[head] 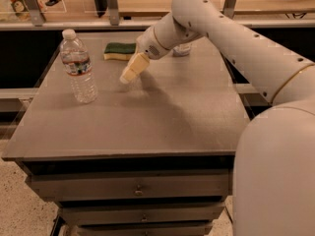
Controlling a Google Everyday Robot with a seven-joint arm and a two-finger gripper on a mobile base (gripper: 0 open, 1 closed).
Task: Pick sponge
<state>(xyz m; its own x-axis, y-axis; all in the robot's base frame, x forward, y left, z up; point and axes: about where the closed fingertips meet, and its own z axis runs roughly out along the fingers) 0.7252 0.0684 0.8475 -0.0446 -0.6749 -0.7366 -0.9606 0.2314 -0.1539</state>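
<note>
The sponge [119,51] lies flat near the far edge of the grey table [147,117], pale yellow below with its dark green face up. My gripper [129,74], with cream-yellow padded fingers, hangs just above the table a little in front of and to the right of the sponge, pointing down and left. It holds nothing. The white arm reaches in from the right and crosses the table's far right part.
A clear water bottle [78,68] with a white cap stands upright on the left side of the table. A second bottle [182,49] stands at the far edge, mostly hidden behind the arm. A counter with metal posts runs behind the table. Drawers sit below the tabletop.
</note>
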